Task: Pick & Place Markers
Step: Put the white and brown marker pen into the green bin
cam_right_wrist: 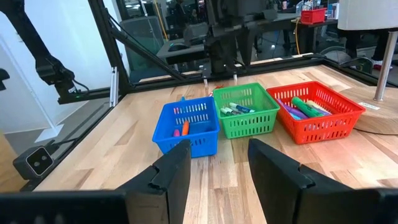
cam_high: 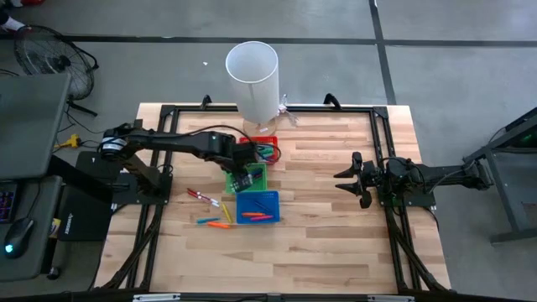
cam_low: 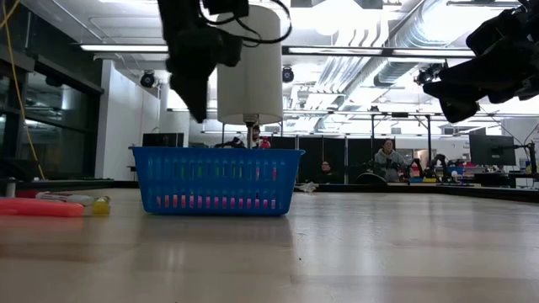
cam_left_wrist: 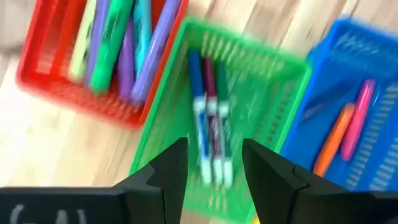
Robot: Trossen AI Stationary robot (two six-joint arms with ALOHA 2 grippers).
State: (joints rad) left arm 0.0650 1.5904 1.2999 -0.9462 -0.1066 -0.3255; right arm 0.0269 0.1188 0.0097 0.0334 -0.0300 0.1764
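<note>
Left gripper hangs above the green rectangular plastic bin at table centre. In the left wrist view its two dark fingers stand parted with nothing between them, directly over that bin.

Green bin: holds a few dry-erase-type markers with white barrels and blue, purple and green caps, lying side by side along the bin floor.

Red rectangular plastic bin, on the far side of the green one: holds several fat markers in green, purple, light blue and yellow, packed together lengthwise.

Blue rectangular plastic bin, on the near side of the green one: holds an orange marker and a pink marker.

Loose markers lie on the light wooden tabletop left of the blue bin: orange, light blue, yellow and a red-and-white one, near each other but outside any bin.

Right gripper waits well to the right of the bins, clear of the table surface, its fingers partly open and empty, pointing toward the three bins.

A lamp with a white cylindrical shade stands at the far table edge, beyond the red bin.
</note>
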